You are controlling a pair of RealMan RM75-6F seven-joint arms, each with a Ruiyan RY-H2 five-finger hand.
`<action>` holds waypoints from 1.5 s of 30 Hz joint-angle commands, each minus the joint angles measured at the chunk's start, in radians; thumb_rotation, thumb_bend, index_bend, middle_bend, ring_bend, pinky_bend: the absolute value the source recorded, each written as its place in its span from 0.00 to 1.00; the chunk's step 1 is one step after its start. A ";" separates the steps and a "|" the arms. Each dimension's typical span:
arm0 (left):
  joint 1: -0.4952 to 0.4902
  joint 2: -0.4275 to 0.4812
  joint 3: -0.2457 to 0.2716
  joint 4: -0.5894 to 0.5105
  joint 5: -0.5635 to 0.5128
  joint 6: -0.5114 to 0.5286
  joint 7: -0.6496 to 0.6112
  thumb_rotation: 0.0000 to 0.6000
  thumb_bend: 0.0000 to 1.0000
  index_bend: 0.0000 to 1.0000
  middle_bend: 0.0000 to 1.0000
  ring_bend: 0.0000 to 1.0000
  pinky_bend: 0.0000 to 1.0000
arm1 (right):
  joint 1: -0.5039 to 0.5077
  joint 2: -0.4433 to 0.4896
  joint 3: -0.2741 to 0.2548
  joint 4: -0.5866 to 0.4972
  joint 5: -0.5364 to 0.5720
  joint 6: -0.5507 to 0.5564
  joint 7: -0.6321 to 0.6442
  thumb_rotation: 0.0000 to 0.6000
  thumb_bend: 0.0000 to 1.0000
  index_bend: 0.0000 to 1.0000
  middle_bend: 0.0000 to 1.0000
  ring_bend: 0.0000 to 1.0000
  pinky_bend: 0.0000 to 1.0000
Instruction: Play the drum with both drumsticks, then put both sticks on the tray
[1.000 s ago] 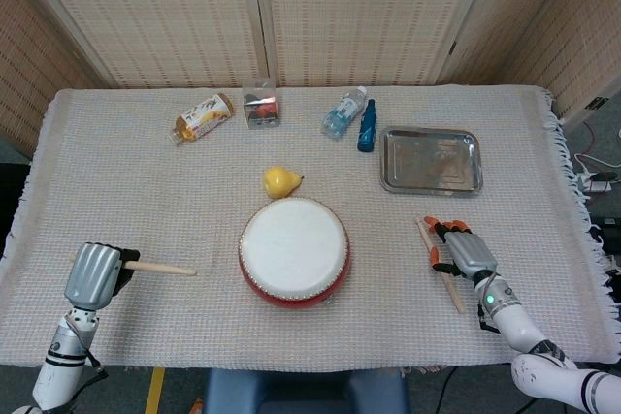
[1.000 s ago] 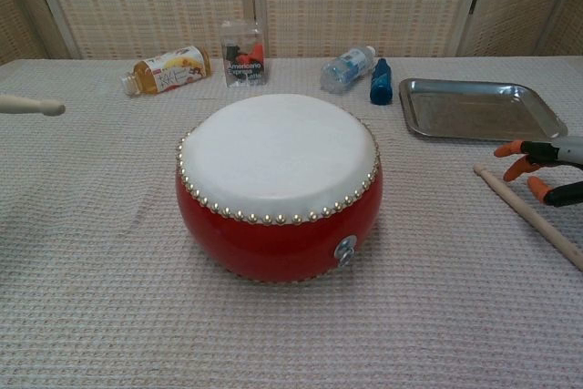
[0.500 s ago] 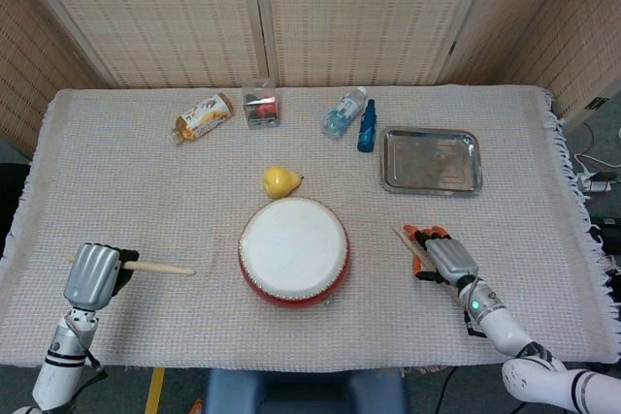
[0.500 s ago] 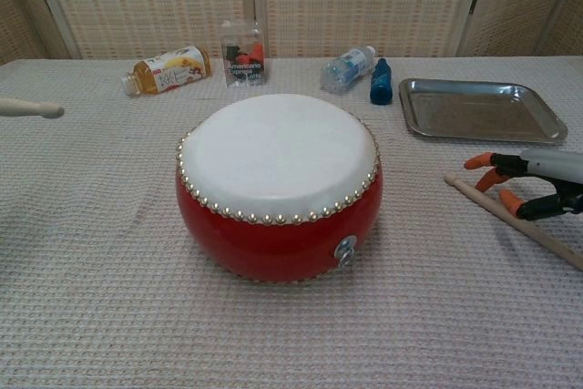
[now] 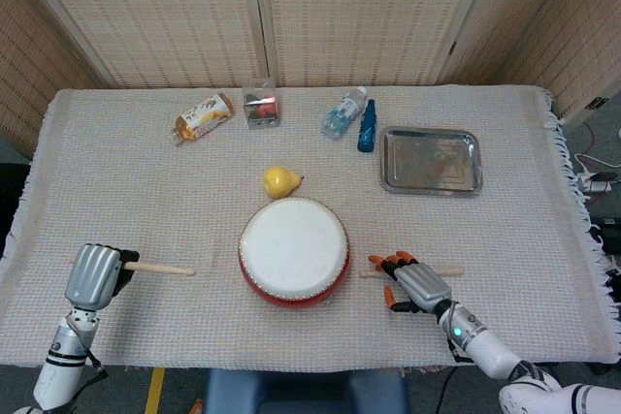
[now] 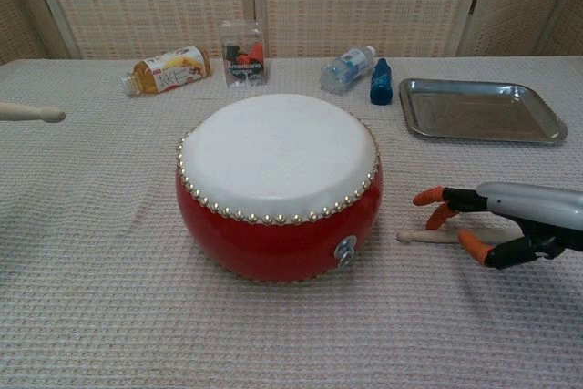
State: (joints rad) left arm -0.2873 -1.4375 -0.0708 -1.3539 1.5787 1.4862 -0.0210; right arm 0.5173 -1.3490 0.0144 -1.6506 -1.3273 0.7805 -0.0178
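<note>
At the near edge of the table, at about nine o'clock from the drum, the left hand is clamped around the butt of a drumstick; that stick points toward three o'clock, its rounded tip short of the drum with bare cloth between, and in the chest view only the tip end shows at the left border, raised off the cloth. At about four o'clock from the drum the right hand lies low over the second drumstick; the stick lies flat on the cloth along the three-to-nine line, its rounded end just beside the drum's red wall; the orange-tipped fingers are spread above and around the shaft, and whether they actually press or hold it cannot be told. The drum has a white skin, a red body and a ring of brass studs under the rim; both sticks are pale plain wood. Just past the drum at twelve o'clock sits a yellow pear. The metal tray lies at about two o'clock, well apart from the right hand, with open cloth between them. Along the far edge lie an amber bottle, a clear box, a water bottle and a blue bottle.
</note>
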 commanded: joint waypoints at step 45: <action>0.007 0.008 0.004 0.001 -0.012 -0.012 -0.020 1.00 0.62 1.00 1.00 1.00 1.00 | -0.016 -0.222 0.019 0.245 0.015 0.218 -0.344 1.00 0.30 0.48 0.18 0.00 0.02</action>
State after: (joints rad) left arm -0.2798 -1.4297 -0.0670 -1.3534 1.5668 1.4747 -0.0413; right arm 0.5011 -1.5707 0.0328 -1.4057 -1.3126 0.9983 -0.3621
